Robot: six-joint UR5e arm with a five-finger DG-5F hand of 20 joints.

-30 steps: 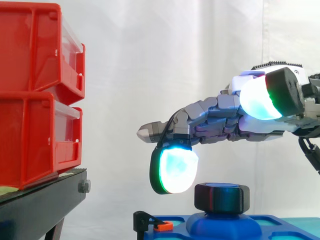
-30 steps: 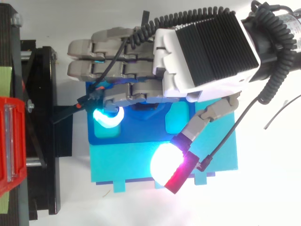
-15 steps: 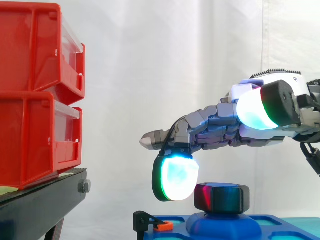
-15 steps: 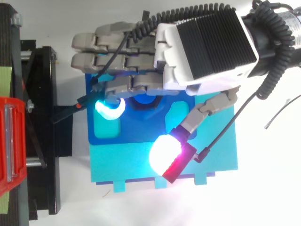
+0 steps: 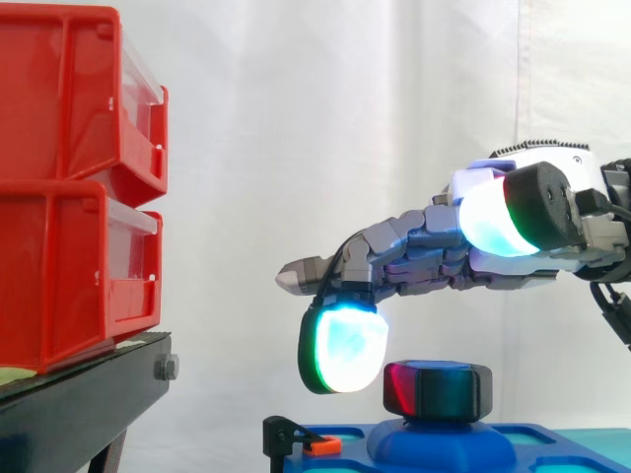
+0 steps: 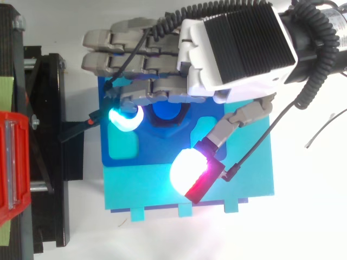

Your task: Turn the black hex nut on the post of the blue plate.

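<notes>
Lowered slightly, the hand (image 5: 444, 258) hangs wide over the nut (image 5: 440, 390), one fingertip (image 5: 343, 347) just left of it; grip pending.

Robot hand (image 5: 424, 251) lower, closer over the black hex nut (image 5: 439, 390).

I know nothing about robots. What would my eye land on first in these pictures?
Most striking are the glowing fingertips of the grey hand reaching in from the right. One pad is lit cyan and green just left of a black hex nut, which sits on a blue plate. Next come the stacked red bins on a black stand at the left edge of the side view.
</notes>
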